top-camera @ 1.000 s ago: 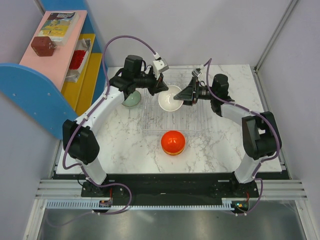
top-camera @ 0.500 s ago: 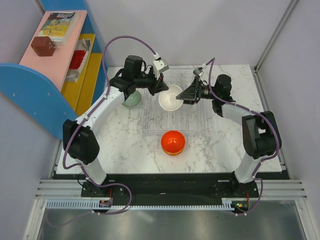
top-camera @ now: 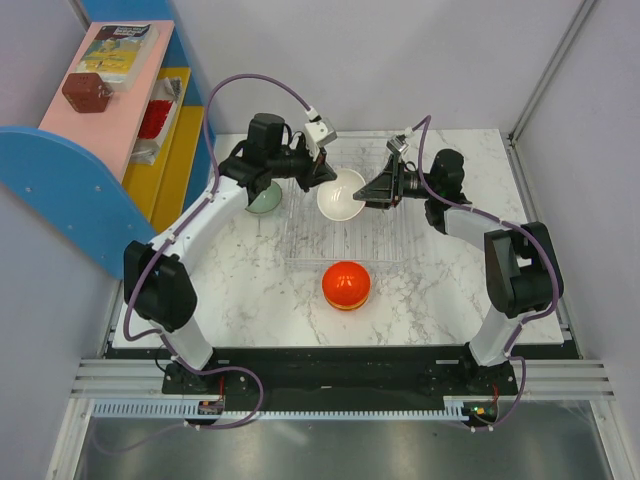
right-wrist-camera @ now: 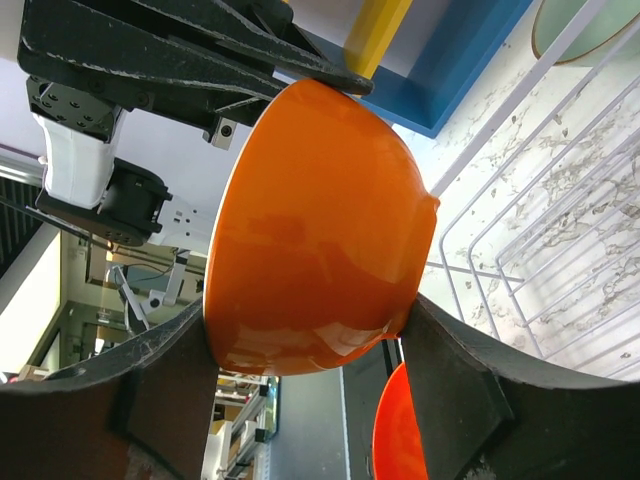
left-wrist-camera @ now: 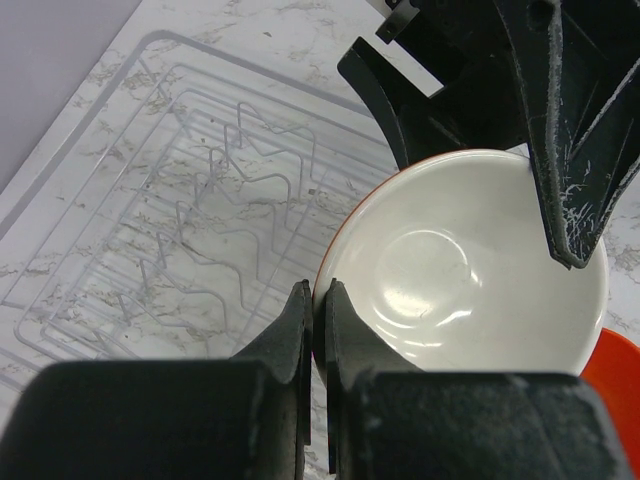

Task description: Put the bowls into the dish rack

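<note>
The white marble-look table (top-camera: 440,290) has a see-through wire dish rack (top-camera: 375,240) sitting flat on it toward the back middle. There's an orange bowl (top-camera: 346,285) right side up just in front of the rack, and a pale green bowl (top-camera: 263,201) right by its left side.

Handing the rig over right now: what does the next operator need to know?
Left hand: shut on the rim of the white-lined orange bowl, held over the dish rack.
Right hand: fingers either side of that same bowl; firm grip unclear.
On the table: upright orange bowl in front of the rack, green bowl at its left.
Done: nothing seated in the rack.
Left: seat all three bowls.
</note>
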Available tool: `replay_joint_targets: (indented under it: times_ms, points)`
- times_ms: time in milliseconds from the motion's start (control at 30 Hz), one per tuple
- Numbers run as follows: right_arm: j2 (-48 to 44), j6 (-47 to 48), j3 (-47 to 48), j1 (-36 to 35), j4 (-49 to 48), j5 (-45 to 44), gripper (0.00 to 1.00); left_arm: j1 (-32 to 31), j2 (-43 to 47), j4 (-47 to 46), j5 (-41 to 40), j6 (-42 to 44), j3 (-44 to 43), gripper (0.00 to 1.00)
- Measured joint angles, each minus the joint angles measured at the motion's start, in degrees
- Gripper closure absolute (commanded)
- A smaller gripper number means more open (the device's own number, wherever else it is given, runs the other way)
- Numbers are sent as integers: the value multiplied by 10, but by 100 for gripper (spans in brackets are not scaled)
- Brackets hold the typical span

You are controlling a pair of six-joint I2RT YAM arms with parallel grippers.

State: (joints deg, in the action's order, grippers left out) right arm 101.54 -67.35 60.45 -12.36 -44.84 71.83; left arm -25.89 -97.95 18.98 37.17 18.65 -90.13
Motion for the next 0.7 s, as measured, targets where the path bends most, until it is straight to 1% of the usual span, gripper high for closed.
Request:
replay_joint_targets:
  times_ms: [33,67,133,167,233,267,367,400,500,533,633,700]
  points:
    - [0,0,0,0,-2,0,52,0,1,-3,-1,-1,2,98]
    - [0,-1,0,0,-3,0,58,0,2,-3,-1,-2,2,98]
    - [0,-2,0,0,-7,-1,66,0,2,-6,0,-2,2,98]
    - [0,-2,0,0,-7,-1,76,0,2,-7,0,-2,2,98]
    - [0,-3,-1,2,-8,-2,87,0,3,-8,0,-4,3,98]
    - [0,-3,-1,3,-9,-3,99,0,3,-9,0,-4,3,95]
    - [0,-2,-4,5,-11,-4,100,0,3,-9,2,-6,3,84]
    - [0,0,-4,6,-10,-5,100,0,3,-9,3,-8,3,83]
    - [0,11,-4,9,0,-9,100,0,3,-9,5,-10,5,71]
    - [0,16,-4,10,9,-12,100,0,3,-9,5,-10,5,64]
    - [0,32,-6,16,39,-23,100,0,3,-11,10,-14,5,63]
    - [0,46,-6,18,64,-33,100,0,3,-11,11,-15,5,60]
